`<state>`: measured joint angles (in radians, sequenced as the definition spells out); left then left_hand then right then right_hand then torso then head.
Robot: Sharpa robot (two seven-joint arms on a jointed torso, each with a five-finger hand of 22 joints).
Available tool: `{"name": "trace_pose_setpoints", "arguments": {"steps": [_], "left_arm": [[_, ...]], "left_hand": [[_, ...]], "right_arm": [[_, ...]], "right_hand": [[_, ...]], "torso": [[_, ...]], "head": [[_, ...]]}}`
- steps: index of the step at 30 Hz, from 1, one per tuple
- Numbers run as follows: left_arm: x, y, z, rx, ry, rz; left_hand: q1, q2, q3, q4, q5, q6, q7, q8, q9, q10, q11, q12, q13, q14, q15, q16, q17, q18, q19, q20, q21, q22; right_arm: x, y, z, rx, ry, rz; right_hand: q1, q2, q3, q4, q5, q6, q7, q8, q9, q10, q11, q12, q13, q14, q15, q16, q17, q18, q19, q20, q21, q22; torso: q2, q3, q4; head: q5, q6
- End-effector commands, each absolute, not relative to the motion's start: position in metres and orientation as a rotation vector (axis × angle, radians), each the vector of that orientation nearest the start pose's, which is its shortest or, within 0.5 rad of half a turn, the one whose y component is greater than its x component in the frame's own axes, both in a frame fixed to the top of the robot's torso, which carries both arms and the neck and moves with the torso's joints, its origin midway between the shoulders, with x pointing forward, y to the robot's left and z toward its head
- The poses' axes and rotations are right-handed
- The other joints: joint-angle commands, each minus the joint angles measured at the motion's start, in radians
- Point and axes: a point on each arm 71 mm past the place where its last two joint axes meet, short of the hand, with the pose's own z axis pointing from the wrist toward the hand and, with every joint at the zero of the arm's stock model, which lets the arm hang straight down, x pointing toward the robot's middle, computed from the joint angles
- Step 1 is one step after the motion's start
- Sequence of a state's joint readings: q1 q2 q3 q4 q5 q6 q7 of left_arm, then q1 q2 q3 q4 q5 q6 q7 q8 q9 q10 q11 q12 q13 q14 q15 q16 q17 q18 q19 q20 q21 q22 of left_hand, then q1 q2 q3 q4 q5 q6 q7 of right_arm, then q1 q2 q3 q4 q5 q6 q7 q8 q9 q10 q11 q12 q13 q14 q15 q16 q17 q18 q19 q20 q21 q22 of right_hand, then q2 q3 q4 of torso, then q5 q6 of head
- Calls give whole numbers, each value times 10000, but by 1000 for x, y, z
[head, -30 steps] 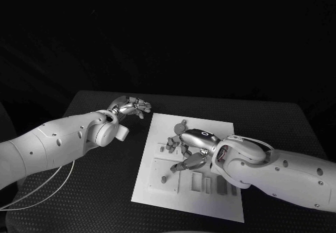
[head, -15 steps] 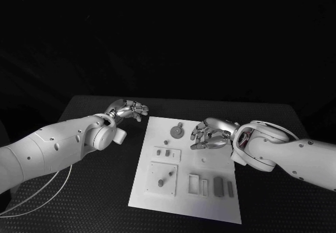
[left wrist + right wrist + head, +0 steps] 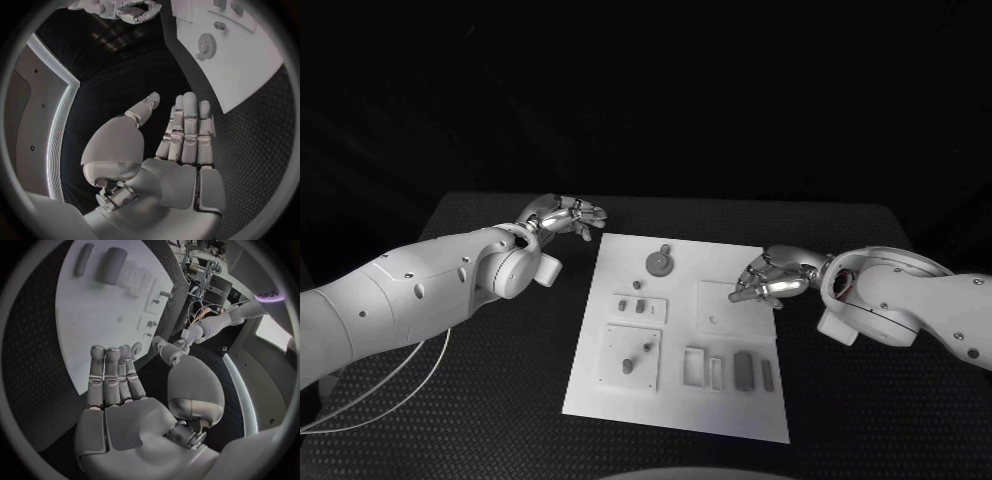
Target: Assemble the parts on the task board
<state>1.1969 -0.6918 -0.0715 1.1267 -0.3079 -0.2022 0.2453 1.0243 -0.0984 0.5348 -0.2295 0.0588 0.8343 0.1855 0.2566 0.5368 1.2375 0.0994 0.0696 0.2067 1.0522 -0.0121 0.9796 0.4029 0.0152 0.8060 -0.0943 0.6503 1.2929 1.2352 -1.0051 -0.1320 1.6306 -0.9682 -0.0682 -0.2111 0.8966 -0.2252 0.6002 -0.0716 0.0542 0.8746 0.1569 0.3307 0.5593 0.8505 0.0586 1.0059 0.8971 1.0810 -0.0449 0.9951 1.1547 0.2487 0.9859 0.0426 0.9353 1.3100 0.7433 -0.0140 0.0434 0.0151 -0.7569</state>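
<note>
The white task board (image 3: 715,258) lies in the middle of the black table. On it sit a round gear (image 3: 659,263), small pieces on a raised plate (image 3: 638,306), a pegged plate (image 3: 630,356) and two grey bars (image 3: 744,370) next to empty slots. My right hand (image 3: 772,281) hovers at the board's right edge; in the right wrist view its fingers (image 3: 111,377) are stretched out with nothing in them. My left hand (image 3: 568,215) stays off the board's far left corner, its fingers (image 3: 187,127) straight and empty. The gear (image 3: 205,47) also shows in the left wrist view.
The black table (image 3: 473,400) extends on both sides of the board. A thin white cable (image 3: 387,400) hangs under my left arm. In the right wrist view the grey bars (image 3: 112,265) lie at the board's end (image 3: 94,315).
My right hand has drawn back from over the board's middle to its right edge, uncovering the parts there. The left hand has stayed put.
</note>
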Motion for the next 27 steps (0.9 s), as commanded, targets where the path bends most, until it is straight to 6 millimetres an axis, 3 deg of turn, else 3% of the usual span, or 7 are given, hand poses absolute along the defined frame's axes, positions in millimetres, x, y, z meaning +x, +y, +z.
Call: {"name": "trace_pose_setpoints", "arguments": {"steps": [1,4,6,9,13,20,27], "left_arm": [[547,245,-220,-8979,16206,-12302],[547,245,-221,-9001,16235,-12292],[547,244,-221,-8990,16253,-12301],[547,243,-222,-8976,16294,-12318],[546,242,-226,-8995,16393,-12290],[545,240,-227,-9000,16432,-12309],[545,239,-228,-8998,16528,-12356]], "left_hand": [[3,-75,-11,76,-43,-49,-14,33,-14,-51,-18,28,17,31,26,-68,17,37,55,-135,-66,17],[0,-78,-12,78,-44,-49,-14,35,-15,-51,-19,28,17,32,26,-68,19,38,55,-135,-67,18],[0,-79,-12,78,-44,-49,-14,35,-15,-51,-19,28,17,32,25,-68,19,38,54,-136,-68,19],[0,-81,-13,79,-44,-49,-15,37,-15,-51,-19,28,17,32,25,-69,20,38,54,-136,-69,20],[2,-81,-12,79,-43,-49,-16,39,-16,-51,-20,29,18,31,25,-70,22,39,54,-137,-70,22],[2,-81,-12,82,-44,-50,-16,41,-16,-55,-19,27,17,29,25,-72,24,40,52,-137,-72,25],[-8,-83,-17,90,-46,-56,-15,43,-19,-64,-16,23,16,24,27,-77,26,39,50,-135,-76,30]], "right_arm": [[436,-255,-230,3228,23509,6476],[429,-258,-236,2851,24226,5767],[422,-263,-243,3043,24912,5222],[413,-266,-249,3357,25716,4774],[402,-265,-256,3437,26107,4508],[391,-257,-260,3254,26251,4292],[394,-255,-260,3469,25642,3921]], "right_hand": [[-130,128,-173,88,-56,109,-107,27,73,309,-199,1048,654,331,-202,822,373,131,415,-360,857,257],[-152,620,-403,-188,-50,200,-183,43,150,517,-273,1595,952,549,-294,1444,636,131,457,-608,1462,232],[-154,641,125,-1,-56,419,-291,139,268,861,-398,2035,1176,804,-409,1927,843,131,698,-783,1769,195],[-257,635,392,-76,-54,424,-329,114,343,1012,-441,2231,1300,903,-455,2148,919,131,818,-919,1918,159],[-546,812,601,-155,-53,220,-276,-67,317,1068,-401,2275,1359,939,-424,2252,938,131,866,-1004,2009,136],[-1304,725,934,-150,-57,304,-271,-159,297,1158,-390,2280,1413,1008,-407,2376,953,131,905,-1058,2120,103],[-1756,555,940,-148,-57,349,-289,-198,292,1224,-409,2273,1432,1127,-428,2486,995,131,966,-1096,2190,80]], "torso": [[-110,30,-83],[-163,48,-130],[-202,55,-157],[-256,45,-194],[-305,28,-241],[-357,1,-298],[-360,-20,-289]], "head": [[-38,-72],[-118,-102],[-224,-126],[-379,-198],[-546,-225],[-541,-289],[-548,-294]]}}
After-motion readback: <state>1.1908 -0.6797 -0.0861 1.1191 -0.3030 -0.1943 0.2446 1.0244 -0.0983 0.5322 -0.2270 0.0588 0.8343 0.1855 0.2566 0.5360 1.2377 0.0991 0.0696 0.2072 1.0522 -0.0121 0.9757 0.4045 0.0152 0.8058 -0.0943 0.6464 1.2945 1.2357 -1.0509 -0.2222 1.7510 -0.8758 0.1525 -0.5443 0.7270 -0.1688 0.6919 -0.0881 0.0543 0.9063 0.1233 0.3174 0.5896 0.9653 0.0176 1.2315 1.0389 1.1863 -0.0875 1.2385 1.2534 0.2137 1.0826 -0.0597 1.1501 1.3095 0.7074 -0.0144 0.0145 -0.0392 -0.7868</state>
